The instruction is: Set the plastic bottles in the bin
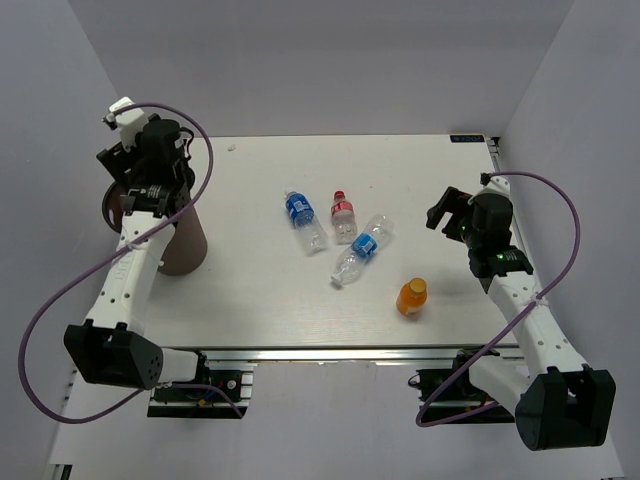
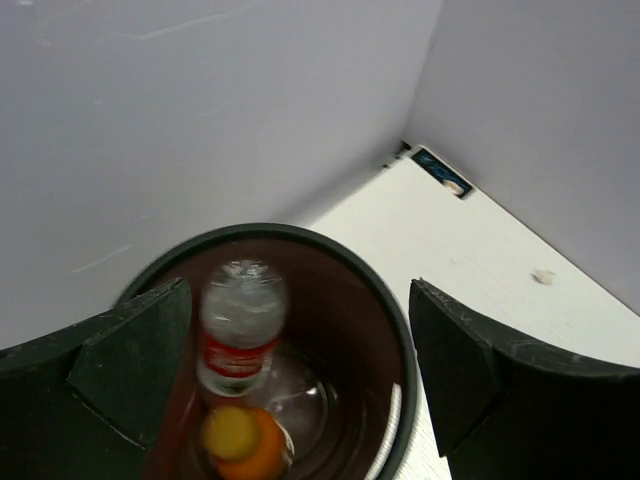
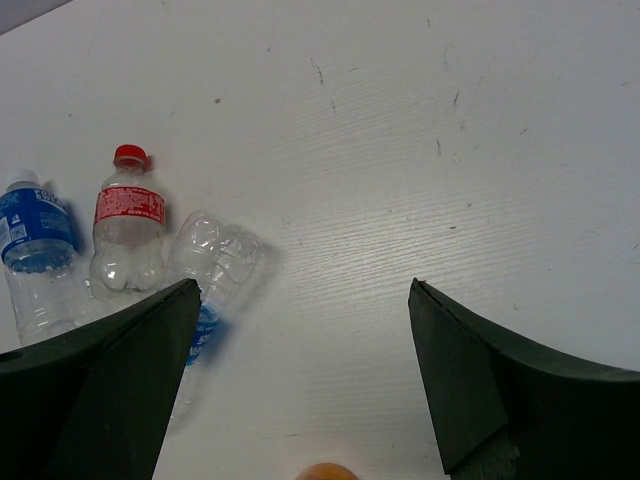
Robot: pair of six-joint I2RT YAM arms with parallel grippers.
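My left gripper [image 1: 137, 192] hovers over the dark brown bin [image 1: 182, 245], open and empty [image 2: 300, 300]. Inside the bin [image 2: 392, 318], a blurred clear bottle with a red label [image 2: 240, 330] is above an orange bottle [image 2: 245, 445] at the bottom. On the table lie a blue-label bottle [image 1: 301, 214], a red-capped bottle [image 1: 343, 216] and another blue-label bottle [image 1: 364, 247]; a short orange bottle [image 1: 412, 296] stands nearer. My right gripper [image 1: 446, 212] is open and empty [image 3: 305, 290], above the table right of these bottles [image 3: 128, 215], with the orange bottle nearer the front and to the left of it.
White walls enclose the table at the back and both sides. The bin stands at the table's left edge. A small white scrap [image 1: 232, 148] lies at the back left. A dark label [image 1: 466, 139] marks the back right corner.
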